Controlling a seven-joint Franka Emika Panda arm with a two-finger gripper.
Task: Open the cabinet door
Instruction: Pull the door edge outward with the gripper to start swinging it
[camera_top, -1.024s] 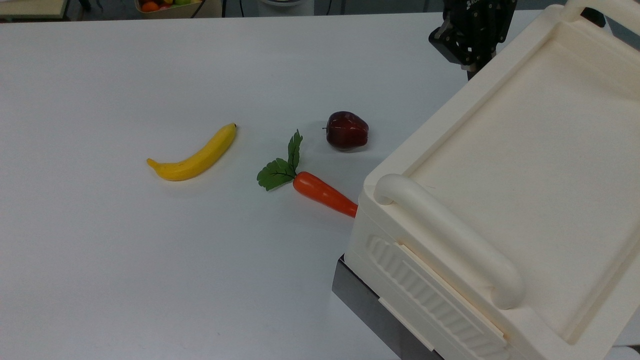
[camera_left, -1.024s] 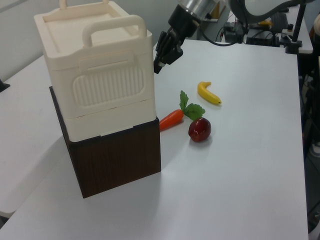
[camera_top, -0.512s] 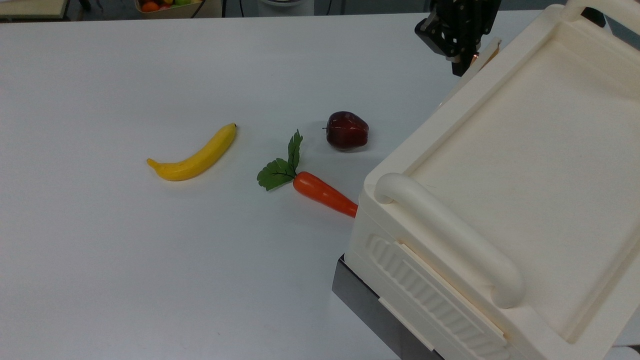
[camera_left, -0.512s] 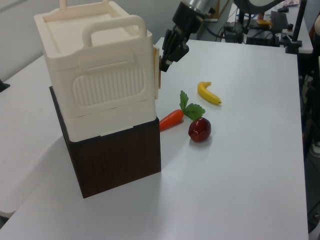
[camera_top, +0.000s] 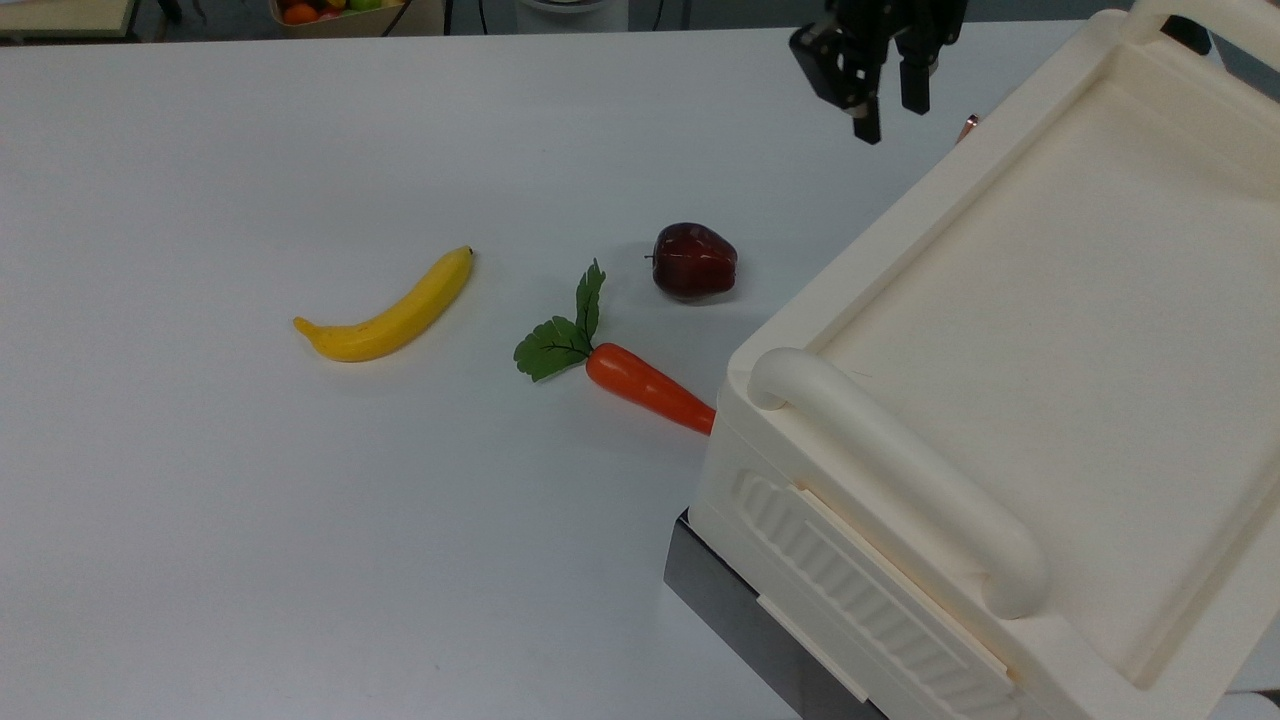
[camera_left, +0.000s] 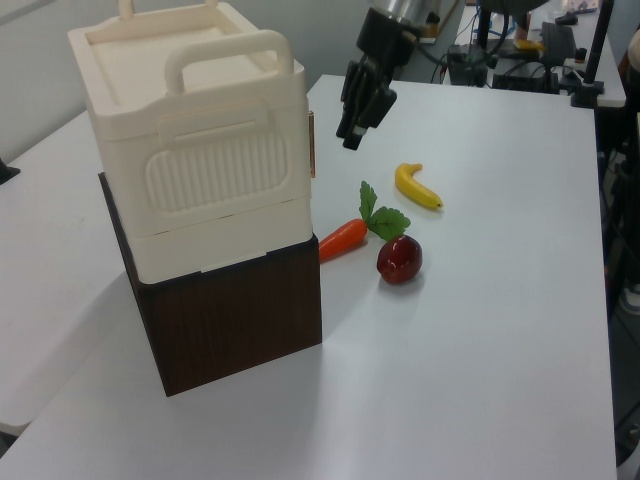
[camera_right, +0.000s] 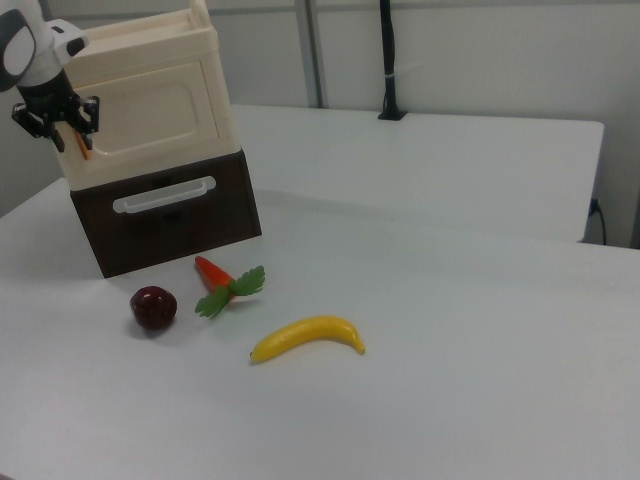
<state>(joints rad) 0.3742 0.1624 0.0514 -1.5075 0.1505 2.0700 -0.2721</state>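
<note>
One gripper (camera_top: 890, 115) is now hanging apart from the cabinet (camera_top: 1010, 400), fingers spread and empty — half a second ago it was against the cabinet door (camera_left: 311, 145). That door's copper-tipped edge is sitting closer against the cabinet's side than before.

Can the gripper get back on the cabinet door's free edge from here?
Probably yes. The gripper hangs open just off the cabinet door, whose copper-tipped edge stands slightly proud of the cabinet. Nothing lies between them; the apple and carrot sit lower on the table.
</note>
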